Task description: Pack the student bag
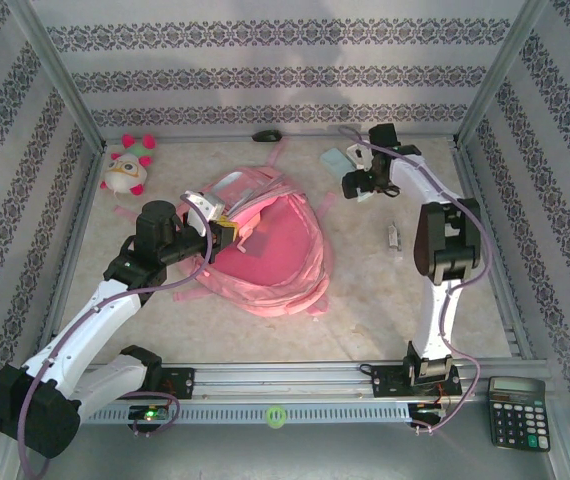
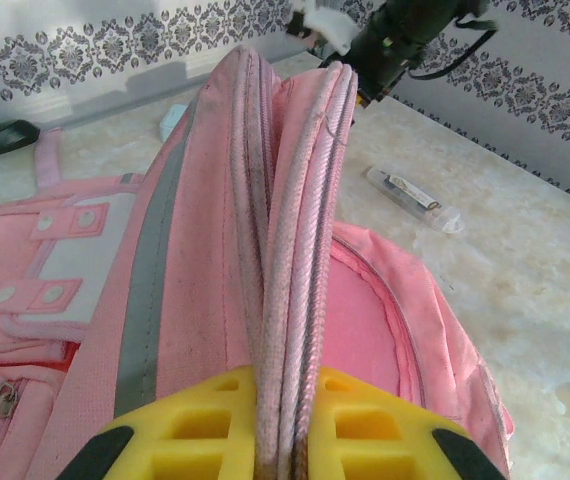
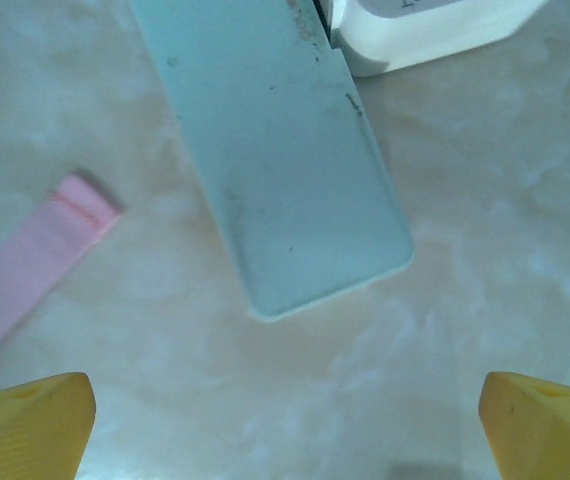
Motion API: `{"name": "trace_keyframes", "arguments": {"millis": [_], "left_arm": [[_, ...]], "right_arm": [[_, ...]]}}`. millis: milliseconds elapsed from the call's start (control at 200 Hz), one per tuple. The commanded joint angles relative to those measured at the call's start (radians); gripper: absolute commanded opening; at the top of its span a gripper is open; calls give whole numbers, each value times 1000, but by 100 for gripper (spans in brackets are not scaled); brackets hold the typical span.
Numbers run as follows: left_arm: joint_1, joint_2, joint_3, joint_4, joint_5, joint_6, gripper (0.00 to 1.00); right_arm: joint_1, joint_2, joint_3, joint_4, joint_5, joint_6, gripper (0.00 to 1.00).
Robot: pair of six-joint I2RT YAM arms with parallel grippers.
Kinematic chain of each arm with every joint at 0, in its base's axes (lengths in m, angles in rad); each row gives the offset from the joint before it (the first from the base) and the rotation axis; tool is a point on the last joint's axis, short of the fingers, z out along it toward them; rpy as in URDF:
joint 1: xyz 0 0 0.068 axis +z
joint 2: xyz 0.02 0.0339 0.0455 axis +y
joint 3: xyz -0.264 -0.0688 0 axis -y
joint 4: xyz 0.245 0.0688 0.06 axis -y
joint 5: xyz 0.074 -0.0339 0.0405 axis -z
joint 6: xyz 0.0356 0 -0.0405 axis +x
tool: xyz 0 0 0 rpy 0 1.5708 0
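1 bag [image 1: 275, 250], 1 plush [image 1: 128, 166], 1 calc [image 1: 517, 412]

student bag [image 1: 275, 255] is showing matt woven cloth | bench [image 1: 385, 300] is looking smooth, marbled | pale-blue slab [image 3: 280, 170] is looking smooth plastic

**Open large pink fabric backpack [image 1: 275, 255], left gripper [image 1: 223, 232] on its rim**

The backpack lies mid-table with its mouth gaping, and the left gripper is clamped on the raised rim, yellow pads showing. Out at the far right, the right gripper [image 1: 357, 185] hangs just beside a pale blue flat case [image 1: 337, 160]. A white-and-pink plush toy [image 1: 128, 167] sits far left, a small clear tube [image 1: 393, 237] lies right of the bag, and a black calculator [image 1: 517, 410] rests beyond the table's near-right corner
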Motion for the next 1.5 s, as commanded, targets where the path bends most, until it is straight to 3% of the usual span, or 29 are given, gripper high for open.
{"name": "trace_keyframes", "arguments": {"millis": [0, 125, 275, 420, 550, 675, 794, 984, 1189, 1499], "left_arm": [[8, -23, 66, 23, 26, -2, 0], [8, -20, 73, -4, 11, -5, 0], [8, -25, 67, -9, -8, -32, 0], [9, -30, 55, 9, -15, -52, 0], [8, -26, 52, 20, -12, -60, 0], [7, -18, 51, 33, 2, -67, 0], [7, -14, 42, 56, 9, -79, 0], [8, -15, 18, 102, 14, -107, 0], [8, -13, 28, 81, 17, -91, 0], [7, 15, 37, 107, 22, -107, 0]], "right_arm": [[2, 47, 96, -55, -19, -180, 98], [-9, 123, 229, -122, -28, -158, 98], [-16, 237, 455, -316, -11, -17, 98], [-7, 269, 537, -373, -67, 79, 97], [35, 211, 436, -273, -160, 179, 97], [89, 214, 407, -221, -60, 193, 98], [99, 225, 429, -220, -162, 282, 96], [163, 220, 316, -130, -188, 316, 96], [122, 230, 219, -33, -175, 337, 96], [56, 240, 230, -53, -63, 350, 97]]}}
